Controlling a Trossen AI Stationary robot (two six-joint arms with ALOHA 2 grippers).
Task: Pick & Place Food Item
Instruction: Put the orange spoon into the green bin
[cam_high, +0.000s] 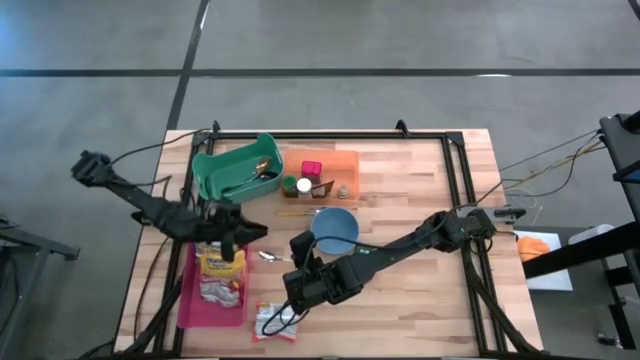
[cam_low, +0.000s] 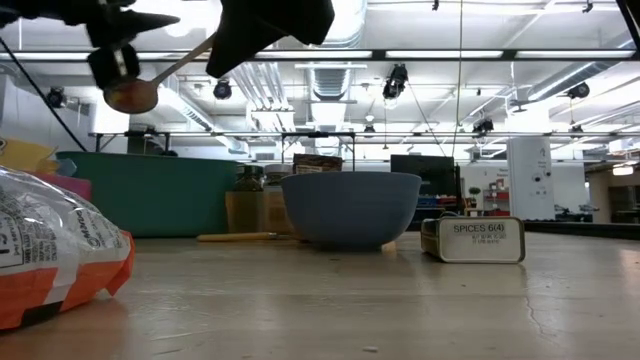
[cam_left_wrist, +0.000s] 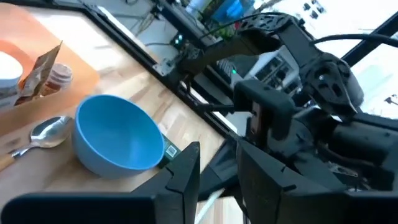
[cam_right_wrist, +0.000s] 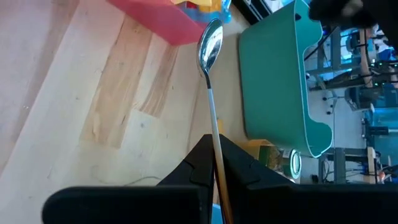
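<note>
Wooden bench (cam_high: 420, 200): beside the blue bowl (cam_high: 335, 229), the right hand (cam_right_wrist: 214, 163) pinches a stiff, slippery spoon (cam_right_wrist: 211, 93) by its handle.

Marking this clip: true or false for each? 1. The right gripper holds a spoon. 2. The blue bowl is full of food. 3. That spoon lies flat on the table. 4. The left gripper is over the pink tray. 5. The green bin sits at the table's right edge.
1. True: the right gripper is shut on the spoon.
2. False: the blue bowl is empty.
3. False: the low view shows the spoon lifted well clear of the table.
4. True: the left gripper is above the far end of the pink tray.
5. False: the green bin is at the far left of the table.
</note>
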